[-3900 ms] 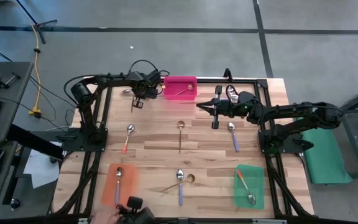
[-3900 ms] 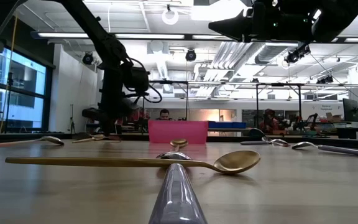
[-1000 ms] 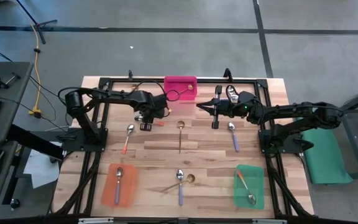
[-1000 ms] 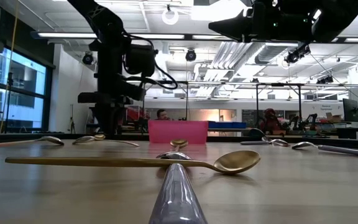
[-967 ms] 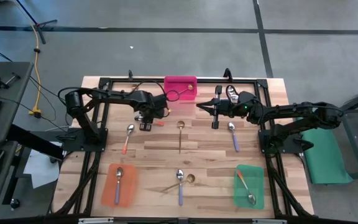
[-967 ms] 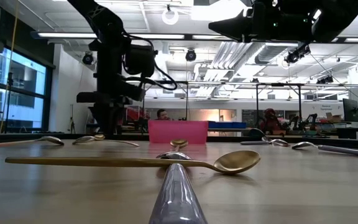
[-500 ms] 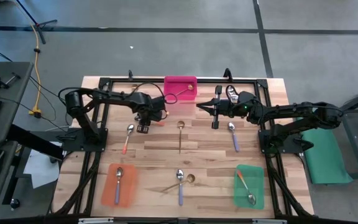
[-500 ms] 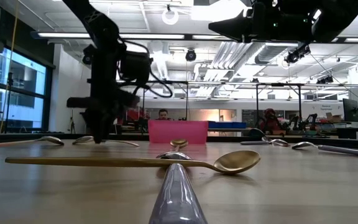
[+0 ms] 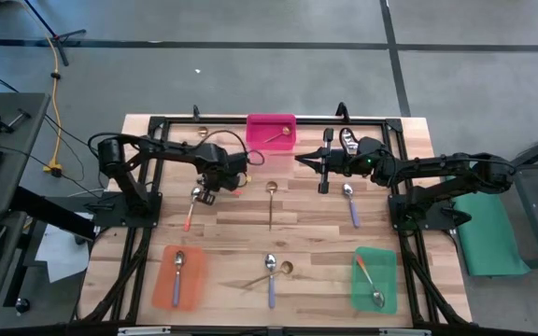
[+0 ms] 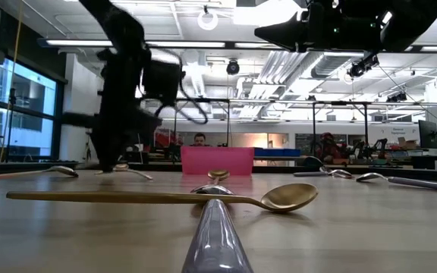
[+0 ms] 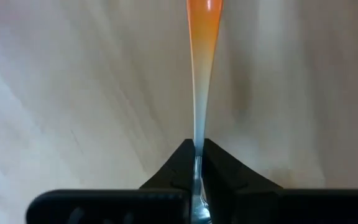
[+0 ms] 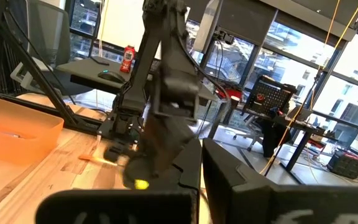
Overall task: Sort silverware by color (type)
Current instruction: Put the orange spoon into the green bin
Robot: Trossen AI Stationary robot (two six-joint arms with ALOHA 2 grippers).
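since the earlier frames the left gripper [image 9: 205, 195] has moved down from beside the pink tray [image 9: 270, 121] with the orange-handled spoon [image 9: 192, 201], and its jaws, already shut then, still pinch the spoon's neck; the wrist view shows the orange handle [image 11: 203, 37] running away over bare wood. the wooden surface [image 9: 232, 224] is open around this spoon. it has a silver bowl and an orange-pink handle. toward the middle lie a gold spoon [image 9: 271, 198] and a purple-handled spoon [image 9: 270, 275]. the right gripper [image 9: 304, 157] hovers at the far side, jaws pressed together, unmoved.
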